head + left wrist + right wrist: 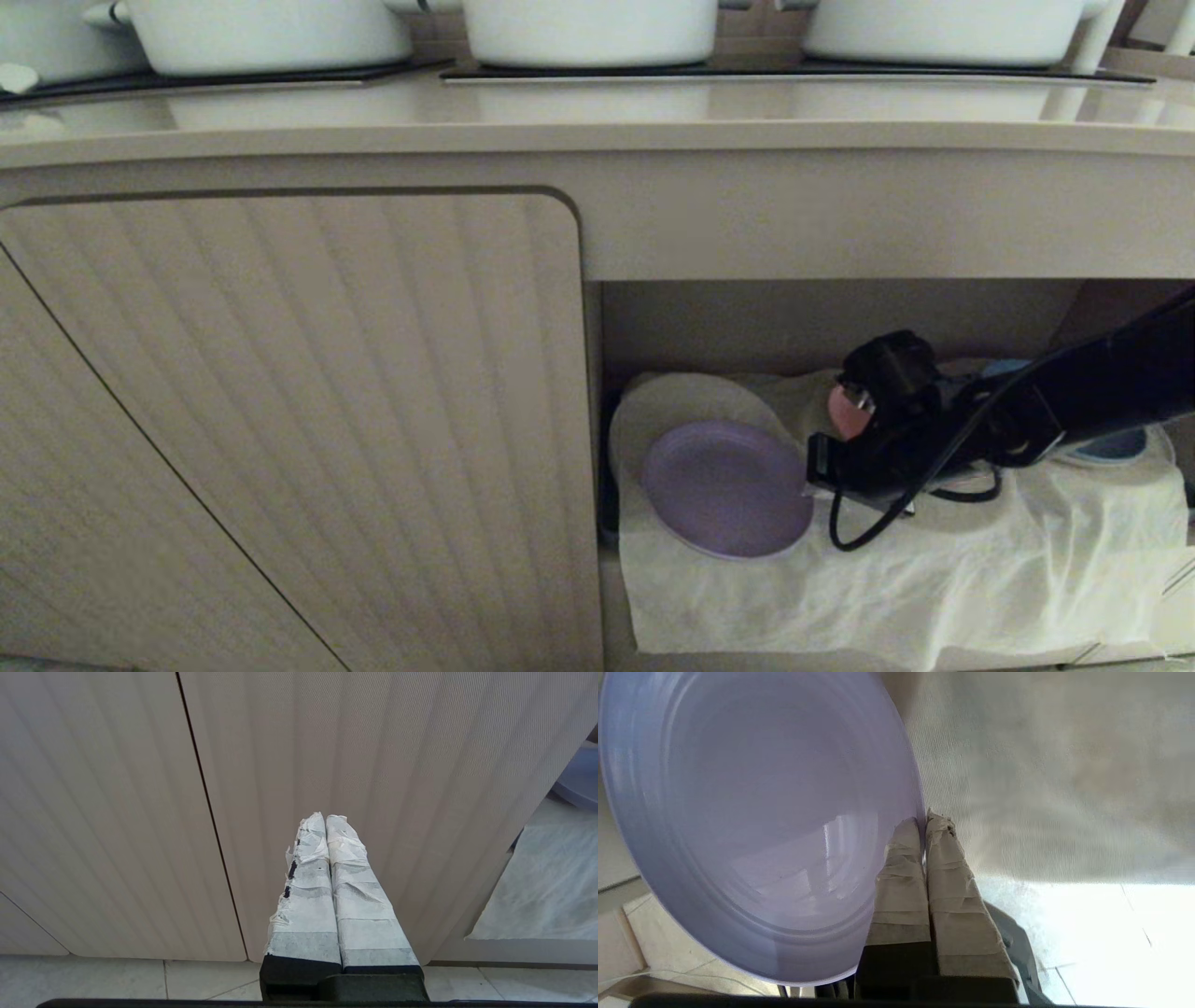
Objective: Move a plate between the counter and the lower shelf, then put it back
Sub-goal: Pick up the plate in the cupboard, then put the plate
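Note:
The lilac plate (pixel 726 487) hangs tilted at the front of the lower shelf (pixel 822 322), over its wrinkled white cloth (pixel 934 579). My right gripper (pixel 810 471) reaches in from the right and is shut on the plate's right rim. In the right wrist view the plate (pixel 756 812) fills the left half of the frame and its rim is pinched between the two taped fingers (pixel 901 877) of the right gripper (pixel 923 819). The counter (pixel 597 117) runs along the top. My left gripper (pixel 325 819) is shut and empty, parked facing the ribbed cabinet door (pixel 327 742).
Four white pots (pixel 588 28) stand on black cooktop panels (pixel 794 73) on the counter. A ribbed cabinet door (pixel 299 420) closes the compartment to the left. A pink plate (pixel 845 411) and a blue dish (pixel 1111 446) sit deeper in the shelf behind my arm. A black cable (pixel 868 532) loops below the wrist.

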{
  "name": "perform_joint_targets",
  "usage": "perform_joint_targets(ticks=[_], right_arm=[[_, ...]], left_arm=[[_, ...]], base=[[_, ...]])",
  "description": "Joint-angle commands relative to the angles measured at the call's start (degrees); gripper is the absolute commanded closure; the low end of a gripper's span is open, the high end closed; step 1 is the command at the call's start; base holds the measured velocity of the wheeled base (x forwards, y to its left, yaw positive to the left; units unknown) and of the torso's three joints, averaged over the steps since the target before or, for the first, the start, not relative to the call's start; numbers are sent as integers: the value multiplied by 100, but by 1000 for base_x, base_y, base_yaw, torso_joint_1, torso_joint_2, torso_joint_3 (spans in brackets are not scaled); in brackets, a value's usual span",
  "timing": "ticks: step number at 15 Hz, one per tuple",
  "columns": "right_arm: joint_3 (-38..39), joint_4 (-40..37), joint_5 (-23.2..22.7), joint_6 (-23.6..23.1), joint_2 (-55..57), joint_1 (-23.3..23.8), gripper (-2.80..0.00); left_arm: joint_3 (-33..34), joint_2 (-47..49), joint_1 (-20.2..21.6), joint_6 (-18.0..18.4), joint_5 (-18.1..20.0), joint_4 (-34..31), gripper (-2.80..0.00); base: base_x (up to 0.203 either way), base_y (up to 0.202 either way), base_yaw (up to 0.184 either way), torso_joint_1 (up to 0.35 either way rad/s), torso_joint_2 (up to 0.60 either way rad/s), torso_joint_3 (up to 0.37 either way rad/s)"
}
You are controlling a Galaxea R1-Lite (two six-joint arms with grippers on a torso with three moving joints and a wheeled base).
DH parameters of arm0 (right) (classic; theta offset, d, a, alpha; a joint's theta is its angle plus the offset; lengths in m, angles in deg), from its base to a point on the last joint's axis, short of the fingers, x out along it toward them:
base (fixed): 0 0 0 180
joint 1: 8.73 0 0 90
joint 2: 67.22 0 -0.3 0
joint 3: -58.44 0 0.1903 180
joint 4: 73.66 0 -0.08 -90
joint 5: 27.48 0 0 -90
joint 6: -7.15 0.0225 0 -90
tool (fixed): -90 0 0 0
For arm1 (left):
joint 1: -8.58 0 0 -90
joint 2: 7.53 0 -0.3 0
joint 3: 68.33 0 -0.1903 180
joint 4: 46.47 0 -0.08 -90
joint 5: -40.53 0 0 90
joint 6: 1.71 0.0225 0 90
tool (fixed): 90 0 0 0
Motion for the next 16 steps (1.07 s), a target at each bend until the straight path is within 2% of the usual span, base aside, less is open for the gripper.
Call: perform_joint_targets(ticks=[1,8,16], right_arm=[[127,5,-7,111,-241,-3,0],[802,15,-7,140,-916,3,0],[1943,4,-7,132,-2165,3,0]], left_arm=[[1,6,2,-2,-4,5,0],[1,6,2,-2,-4,5,0],[1,6,2,-2,-4,5,0]], base=[[0,0,0,0,0,0],[0,0,0,0,0,0],[0,0,0,0,0,0]])
